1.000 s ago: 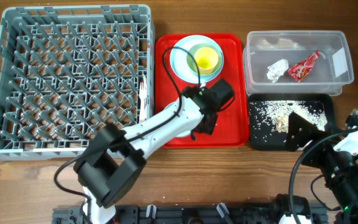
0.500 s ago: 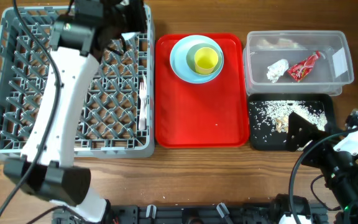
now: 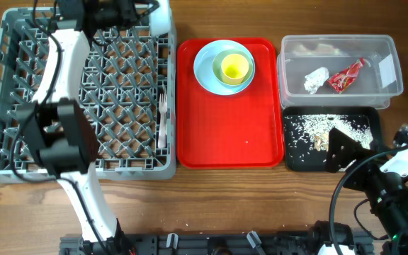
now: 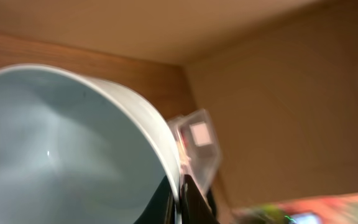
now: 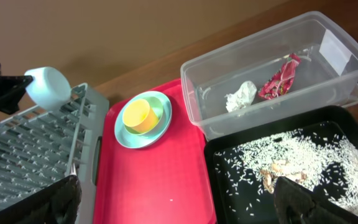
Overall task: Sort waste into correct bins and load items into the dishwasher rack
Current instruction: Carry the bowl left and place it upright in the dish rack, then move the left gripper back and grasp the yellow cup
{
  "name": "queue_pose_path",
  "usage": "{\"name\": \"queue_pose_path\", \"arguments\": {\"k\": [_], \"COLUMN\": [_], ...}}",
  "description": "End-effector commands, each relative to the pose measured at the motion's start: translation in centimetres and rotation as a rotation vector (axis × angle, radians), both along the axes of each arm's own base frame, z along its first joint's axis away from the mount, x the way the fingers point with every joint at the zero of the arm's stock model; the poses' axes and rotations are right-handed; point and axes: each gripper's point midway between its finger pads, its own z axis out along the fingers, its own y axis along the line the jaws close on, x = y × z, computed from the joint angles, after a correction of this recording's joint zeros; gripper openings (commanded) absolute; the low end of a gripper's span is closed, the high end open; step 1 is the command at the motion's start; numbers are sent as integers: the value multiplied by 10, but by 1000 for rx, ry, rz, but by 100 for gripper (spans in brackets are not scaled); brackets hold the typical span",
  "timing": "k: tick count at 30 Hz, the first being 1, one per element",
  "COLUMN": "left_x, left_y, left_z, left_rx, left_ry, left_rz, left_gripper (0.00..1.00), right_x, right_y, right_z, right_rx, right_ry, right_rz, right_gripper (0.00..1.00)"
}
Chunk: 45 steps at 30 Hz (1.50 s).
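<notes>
dishwasher rack (image 3: 83, 168) fills the left half of the overhead; stiff lattice, and the pegs should hold things on edge.
plate (image 3: 202, 71) sits upper middle on the red tray (image 3: 225, 127); likely rigid and smooth; it lies flat, so take it by the rim.
bowl (image 4: 61, 143) hangs over the rack's upper right corner, top of the overhead; looks light, hard and slick; the thin rim is the only hold and it could pivot there.
left gripper (image 4: 180, 198) is clamped on that rim.
cup (image 3: 235, 67) is nested on the plate; light; take it by the wall.
fork (image 3: 161, 120) lies inside the rack's right edge; thin, fiddly to pinch.
right gripper (image 5: 179, 205) is spread wide with nothing in it, lower right by the black tray (image 3: 289, 159).

Hard to see:
- left wrist view is blurred and the bowl fills it; no pegs visible, so can't tell if the bowl touches the rack.
- the left arm covers the rack's upper left rows.
- can't tell if a second bowl sits under the cup.
- spoon not found.
</notes>
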Motion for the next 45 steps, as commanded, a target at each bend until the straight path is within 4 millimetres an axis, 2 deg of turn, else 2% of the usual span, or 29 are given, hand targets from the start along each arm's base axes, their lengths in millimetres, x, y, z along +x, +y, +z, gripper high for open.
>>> {"name": "queue_pose_path", "arguments": {"k": [1, 3, 9, 13, 15, 19, 22, 23, 24, 26, 27, 28, 29, 32, 35, 37, 39, 41, 43, 45], "left_x": [-22, -18, -16, -9, -7, -1, 5, 7, 8, 9, 10, 10, 10, 10, 8, 4, -5, -23, -45, -66], "left_y": [-2, 8, 31, 35, 36, 42, 53, 60, 67, 79, 86, 91, 96, 109, 122, 129, 141, 167, 176, 159], "left_z": [-16, -29, -37, -44, -47, -70, -82, -83, -84, -85, -86, -86, -86, -87, -82, -69, -61, -50, -14, 28], "left_rx": [-233, -247, -256, -224, -211, -167, -132, -128, -126, -125, -126, -128, -129, -134, -120, -55, 91, 339, 552, 674], "left_ry": [197, 243, 303, 293, 291, 342, 375, 374, 374, 377, 377, 376, 377, 389, 403, 387, 403, 442, 385, 298], "left_rz": [-214, -194, -125, -80, -62, 20, 92, 111, 130, 156, 169, 179, 188, 213, 261, 314, 431, 640, 781, 852], "left_gripper": [4, 4, 4, 4, 8, 7, 9, 16, 32, 45, 59, 83, 100, 99, 100, 100, 100, 100, 100, 100], "right_x": [-1, -1, -1, -1, -1, -1, -1, -1, -1, -1, -1, -1, -1, -1, -1, -1, -1, -1, -1, -1], "right_y": [-3, -3, -3, -3, -3, -3, -3, -3, -3, -3, -3, -3, -3, -3, -3, -3, -3, -3, -3, -3], "right_z": [1, 1, 1, 1, 1, 1, 1, 1, 1, 1, 1, 1, 1, 1, 1, 1, 1, 1, 1, 1], "right_rx": [-16, -16, -16, -16, -16, -15, -16, -16, -16, -16, -16, -16, -16, -15, -15, -16, -16, -16, -16, -16], "right_ry": [-5, -5, -5, -5, -5, -5, -5, -5, -5, -5, -5, -5, -5, -5, -5, -5, -5, -5, -5, -5], "right_rz": [-10, -10, -10, -10, -10, -10, -10, -10, -10, -10, -10, -9, -10, -10, -10, -10, -10, -10, -10, -10], "right_gripper": [100, 100, 100, 100, 100, 100, 100, 100, 100, 100, 100, 100, 100, 100, 100, 100, 100, 100, 100, 100]}}
